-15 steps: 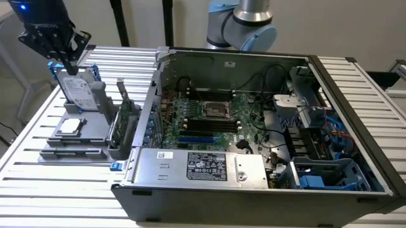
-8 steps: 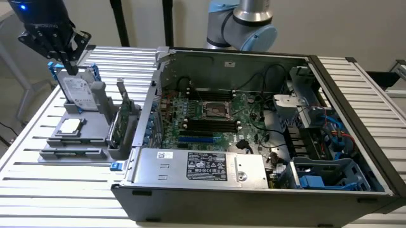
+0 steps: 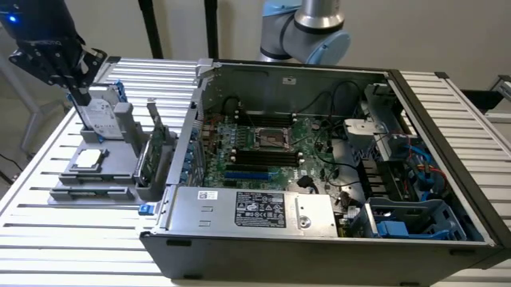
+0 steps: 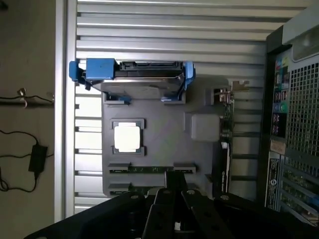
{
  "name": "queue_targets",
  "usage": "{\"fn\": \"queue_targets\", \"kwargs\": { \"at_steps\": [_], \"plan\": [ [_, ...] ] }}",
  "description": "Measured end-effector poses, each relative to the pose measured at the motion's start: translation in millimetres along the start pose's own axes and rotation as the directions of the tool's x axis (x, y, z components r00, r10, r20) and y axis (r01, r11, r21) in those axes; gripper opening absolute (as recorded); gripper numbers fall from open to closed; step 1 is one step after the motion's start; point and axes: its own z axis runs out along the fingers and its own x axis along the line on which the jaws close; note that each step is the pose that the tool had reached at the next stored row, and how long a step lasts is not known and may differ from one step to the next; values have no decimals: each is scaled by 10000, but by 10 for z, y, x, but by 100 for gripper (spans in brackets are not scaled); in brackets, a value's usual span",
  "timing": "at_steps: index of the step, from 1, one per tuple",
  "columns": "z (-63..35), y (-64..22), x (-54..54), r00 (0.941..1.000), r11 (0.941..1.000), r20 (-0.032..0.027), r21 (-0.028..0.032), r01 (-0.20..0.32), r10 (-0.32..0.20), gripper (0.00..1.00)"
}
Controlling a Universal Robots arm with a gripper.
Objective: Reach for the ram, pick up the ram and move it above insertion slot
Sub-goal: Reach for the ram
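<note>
The ram (image 4: 144, 170) lies edge-on as a thin green strip in the grey holder (image 4: 164, 134), between grey clips; a second strip (image 4: 130, 189) sits just beside it. My gripper (image 4: 174, 188) is shut with nothing in it, and its dark fingers (image 4: 164, 209) hang above the holder's ram end. In the exterior view the gripper (image 3: 80, 98) hovers high at the far left, over the silver hard drive (image 3: 100, 113). The black insertion slots (image 3: 267, 158) lie on the motherboard inside the open computer case (image 3: 319, 251), to the exterior view's right of the holder.
The holder also carries a hard drive with blue rails (image 4: 132, 74), a square processor (image 4: 127, 138) and an upright green expansion card (image 3: 153, 152). Everything stands on a slatted metal table (image 3: 72, 251). Cables (image 4: 30, 154) lie on the floor beyond the table edge.
</note>
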Motion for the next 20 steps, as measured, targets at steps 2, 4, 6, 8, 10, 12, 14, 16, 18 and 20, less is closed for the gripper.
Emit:
{"fn": "queue_targets", "kwargs": {
  "at_steps": [2,4,6,8,10,12,14,16,18,20],
  "plan": [
    [-1,-90,5,10000,10000,1,0,1,-1,11],
    [-4,-180,11,10000,10000,0,0,0,0,11],
    [-6,-273,21,10000,10000,0,1,2,-2,11],
    [-7,-350,32,10000,10000,1,-1,2,-2,11],
    [-8,-412,48,10000,10000,0,0,2,-2,11],
    [-9,-467,75,10000,10000,1,1,4,-4,11],
    [-9,-477,103,10000,10000,1,0,9,-9,11],
    [-9,-477,103,10000,10000,1,-1,11,-11,11],
    [-9,-477,103,10000,10000,1,-1,14,-14,11],
    [-10,-478,107,9999,9999,-4,-7,120,-120,11]
  ]
}}
